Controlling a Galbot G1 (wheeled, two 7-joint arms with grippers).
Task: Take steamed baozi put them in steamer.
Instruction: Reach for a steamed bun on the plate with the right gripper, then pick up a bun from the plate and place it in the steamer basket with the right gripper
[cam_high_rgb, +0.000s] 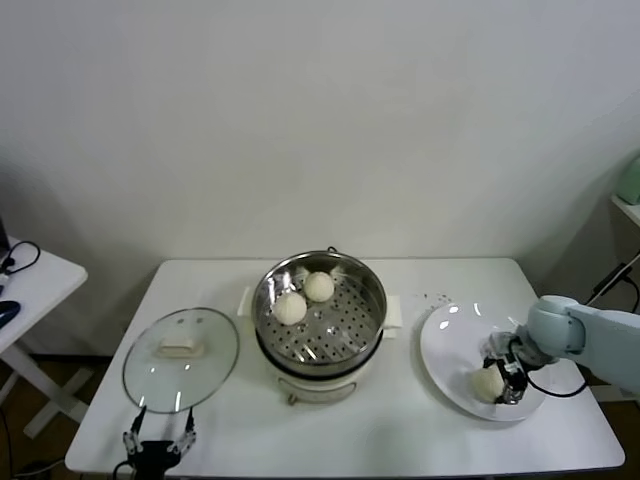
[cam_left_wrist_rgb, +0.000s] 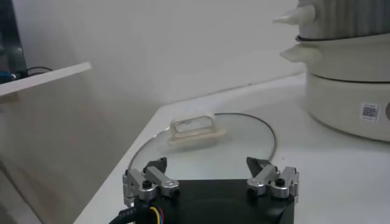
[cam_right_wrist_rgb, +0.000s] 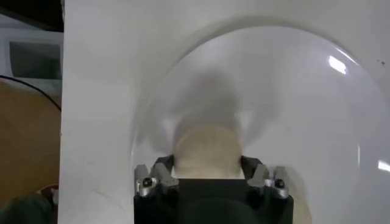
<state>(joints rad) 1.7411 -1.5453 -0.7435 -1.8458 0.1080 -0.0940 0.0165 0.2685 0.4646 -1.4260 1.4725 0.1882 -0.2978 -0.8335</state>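
A: Start at the left. What is the left gripper (cam_high_rgb: 158, 441) doing?

B: Parked at the near left edge of the counter (cam_high_rgb: 400, 420), fingers spread wide and empty, just near of the glass lid (cam_high_rgb: 181, 358), which lies flat beside the cooker.

A: And the steamer (cam_high_rgb: 320, 310)?

B: It stands in the middle of the counter with two baozi (cam_high_rgb: 304, 297) in its far-left part, touching each other. Most of the perforated floor is bare.

A: So the step in hand is on the right?

B: Yes. The right gripper (cam_high_rgb: 497, 385) is down on the white plate (cam_high_rgb: 450, 345) at a third baozi (cam_high_rgb: 488, 382). In the right wrist view its fingers (cam_right_wrist_rgb: 159, 176) flank that bun on either side, close against it. I judge the grasp is closing; whether it grips firmly I cannot tell.

A: Next move?

B: Probably a gentle squeeze, soft dough dents, then a lift clear of the plate and over the steamer's rim to a bare spot.
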